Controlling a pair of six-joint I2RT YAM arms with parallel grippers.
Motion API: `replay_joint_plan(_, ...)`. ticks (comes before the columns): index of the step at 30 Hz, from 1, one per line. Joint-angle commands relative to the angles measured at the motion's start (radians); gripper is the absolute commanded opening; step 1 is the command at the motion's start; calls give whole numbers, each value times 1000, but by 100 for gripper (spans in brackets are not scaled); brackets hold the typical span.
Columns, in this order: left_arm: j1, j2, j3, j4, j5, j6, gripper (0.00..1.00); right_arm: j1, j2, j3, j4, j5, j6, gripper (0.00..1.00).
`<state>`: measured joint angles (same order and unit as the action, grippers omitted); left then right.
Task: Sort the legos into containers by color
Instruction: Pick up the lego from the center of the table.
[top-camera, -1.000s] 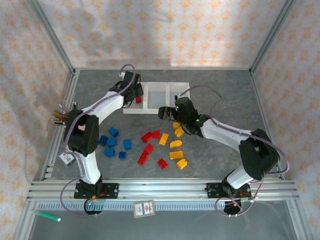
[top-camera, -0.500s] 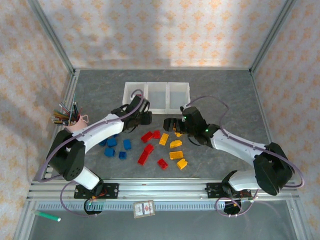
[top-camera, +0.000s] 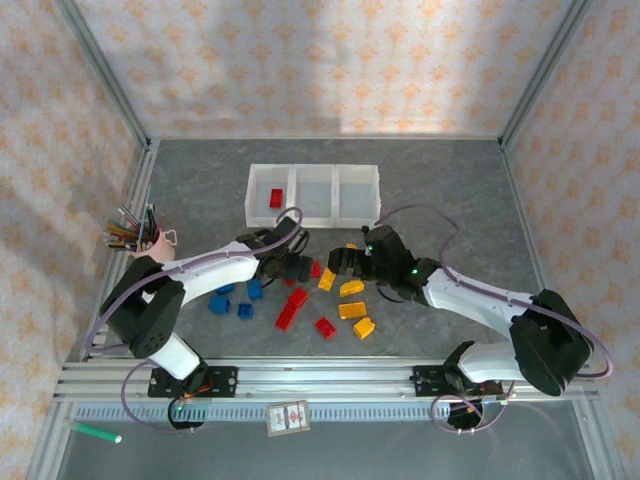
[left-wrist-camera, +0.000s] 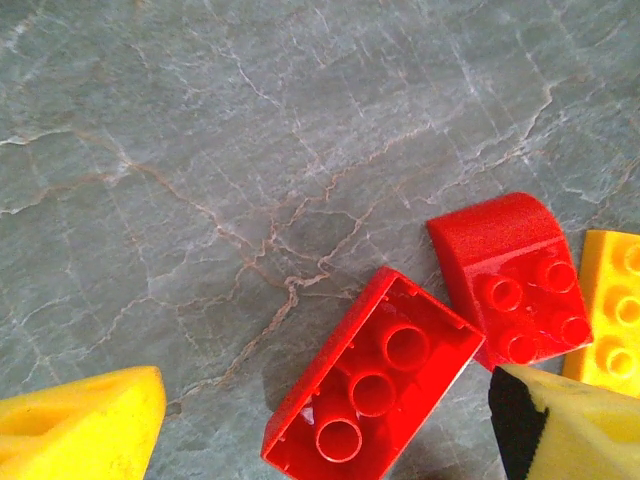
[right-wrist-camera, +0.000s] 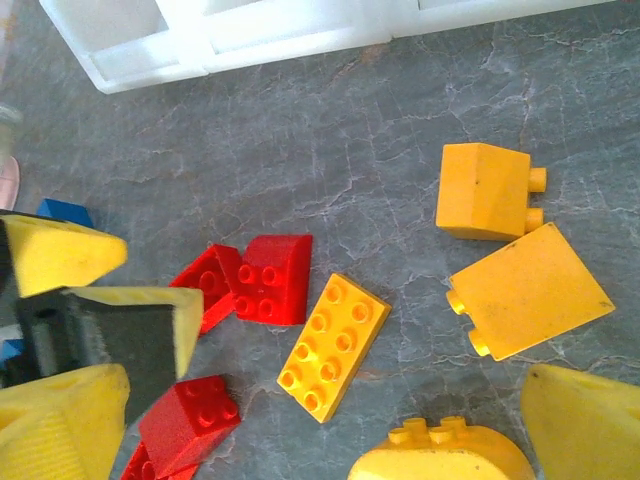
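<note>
The grey tabletop (left-wrist-camera: 200, 150) looks like matt stone, smooth, with fine pale and brownish veins; the red plastic bricks (left-wrist-camera: 375, 385) and orange-yellow plastic bricks (right-wrist-camera: 335, 345) on it are hard and glossy, though the red wedge-shaped brick (left-wrist-camera: 510, 265) at the right of the left wrist view has a finely grained curved face. The translucent white plastic bins (top-camera: 312, 167) are smooth with a dull sheen, the silver rails (top-camera: 330, 372) along the bottom of the top view look like brushed metal, and the left gripper (left-wrist-camera: 322, 400) has matt yellow plastic fingers (left-wrist-camera: 85, 425).
</note>
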<state>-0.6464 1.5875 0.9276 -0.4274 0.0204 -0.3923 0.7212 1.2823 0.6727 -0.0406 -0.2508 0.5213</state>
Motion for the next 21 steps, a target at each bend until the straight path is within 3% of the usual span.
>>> replay_joint_plan(1,-7,38,-1,-4,3,36,88,6,-39,-16,15,30,24,100)
replay_joint_plan(5,-9,51,-7,15,26,52,88,6,-43,-17,10,33,27,100)
replay_joint_plan(12,-1,81,4,17,-49,32,81,6,-36,-12,15,32,33,100)
replay_joint_plan(21,42,94,-7,68,-45,-11,56,6,-17,3,16,38,24,100)
